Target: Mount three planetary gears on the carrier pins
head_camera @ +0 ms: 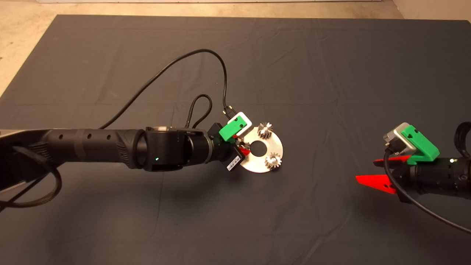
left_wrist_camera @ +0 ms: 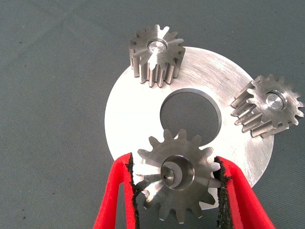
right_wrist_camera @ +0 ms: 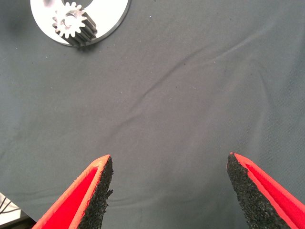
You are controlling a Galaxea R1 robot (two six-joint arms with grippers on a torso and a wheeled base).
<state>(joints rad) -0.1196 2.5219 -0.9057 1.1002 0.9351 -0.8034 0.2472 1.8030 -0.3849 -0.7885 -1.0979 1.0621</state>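
The aluminium disc (head_camera: 257, 163) lies mid-mat. Two planetary gears (head_camera: 265, 130) (head_camera: 273, 160) sit on carrier pins at its far and right rim; their pin tops show in the left wrist view (left_wrist_camera: 156, 46) (left_wrist_camera: 274, 100). My left gripper (head_camera: 243, 147) is over the disc's left rim, shut on the third gear (left_wrist_camera: 177, 186), held between both pads (left_wrist_camera: 131, 191). A pin (left_wrist_camera: 169, 175) shows off-centre through this gear's hole. My right gripper (head_camera: 366, 170) is open and empty over bare mat, far right of the disc (right_wrist_camera: 109, 14).
The left arm's black cables (head_camera: 206, 55) loop over the mat behind the disc. The mat's far edge meets a pale floor (head_camera: 22, 29).
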